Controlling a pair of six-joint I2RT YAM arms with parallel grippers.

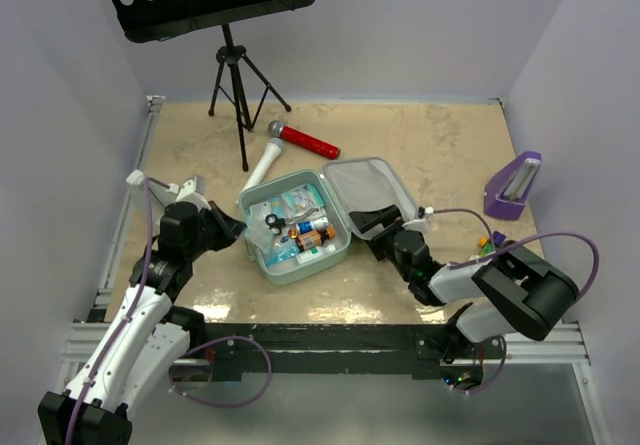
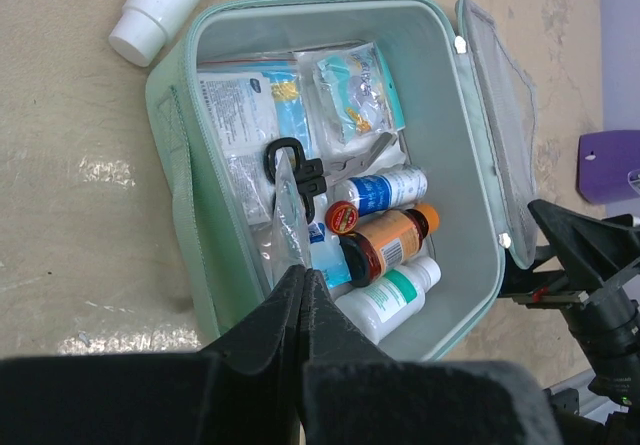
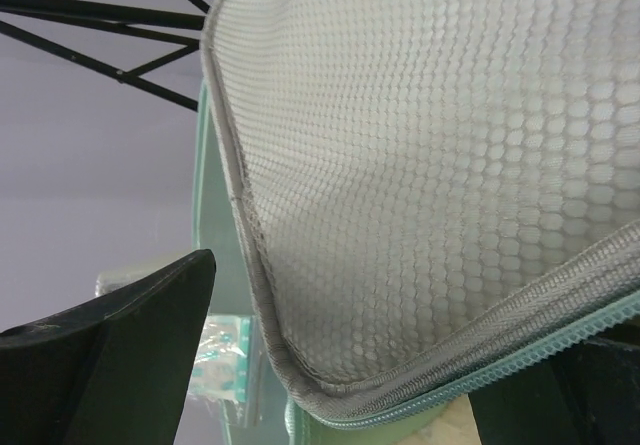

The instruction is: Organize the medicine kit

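Top external: the medicine kit [image 1: 290,265] lies open at frame centre, its lid [image 1: 365,180] thrown to the right. The left gripper [image 1: 243,230] sits at its left rim and the right gripper [image 1: 372,223] at the lid's lower edge. Outside the kit are one white microphone-like stick, one red cylinder [image 1: 308,143], one purple stand [image 1: 512,187] and one music stand [image 1: 225,55].

Left wrist: the left gripper [image 2: 303,280] is pressed together, apparently pinching one clear packet [image 2: 290,210]. Inside the kit lie three bottles, one of them amber [image 2: 388,243], and at least two flat sachets.

Right wrist: the right gripper [image 3: 380,335] is spread wide astride the lid's mesh pocket [image 3: 430,165], not clamping. I judge the kit semi-stiff, loaded and fairly heavy, with a floppy lid. The zip rim [image 3: 470,390] is the best place to hold.
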